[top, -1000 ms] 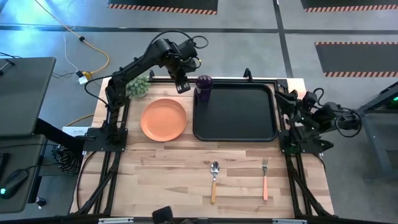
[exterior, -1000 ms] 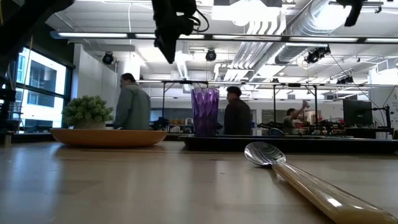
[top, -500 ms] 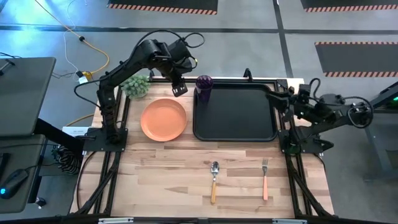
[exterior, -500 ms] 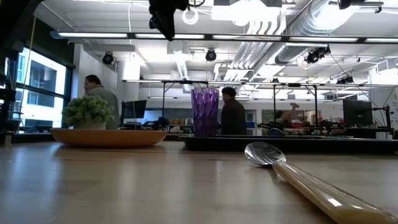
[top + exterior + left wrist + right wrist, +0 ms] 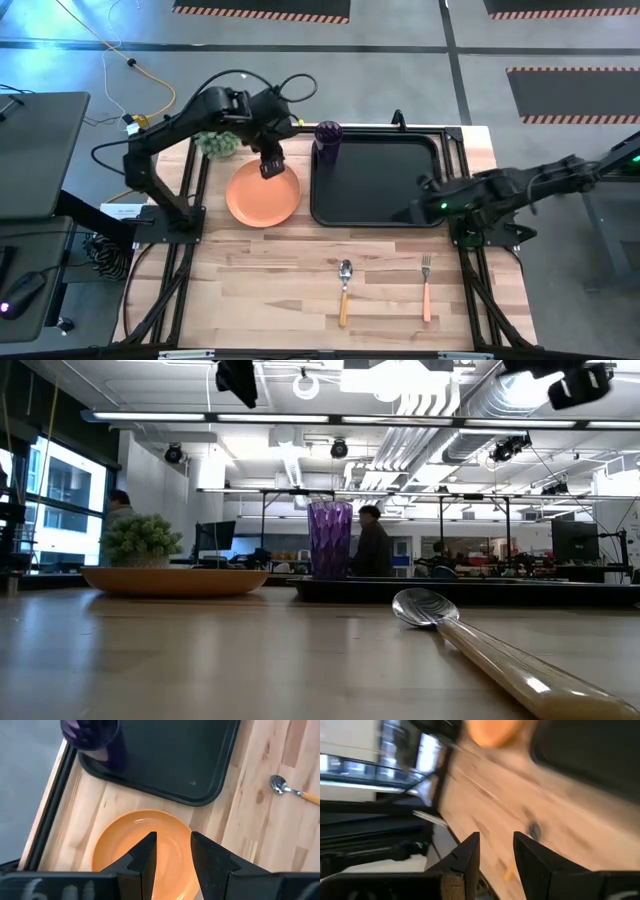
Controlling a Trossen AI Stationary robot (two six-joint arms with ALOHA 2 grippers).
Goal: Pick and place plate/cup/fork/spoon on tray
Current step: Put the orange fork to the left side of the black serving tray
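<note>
The orange plate [image 5: 263, 193] lies flat on the table, left of the black tray [image 5: 380, 185]. The purple cup [image 5: 328, 138] stands upright in the tray's far left corner. The spoon [image 5: 344, 288] and the fork [image 5: 426, 288] lie on the wood near the front edge. My left gripper [image 5: 270, 162] hovers above the plate's far part, open and empty; the left wrist view shows the plate [image 5: 125, 845] below its fingers [image 5: 172, 855]. My right gripper [image 5: 422, 205] is open and empty above the tray's near right corner.
A green fuzzy plant ball [image 5: 220, 142] stands at the table's far left corner, close behind my left arm. The wood between the plate, the tray and the cutlery is bare. People move about in the room beyond the table [image 5: 372, 540].
My left gripper has gone from beside the cup toward the table's left and near edges and risen, and now stands over the plate. My right arm has swung out from the table's right edge toward the left, over the tray's near right corner. The tableware has not moved.
</note>
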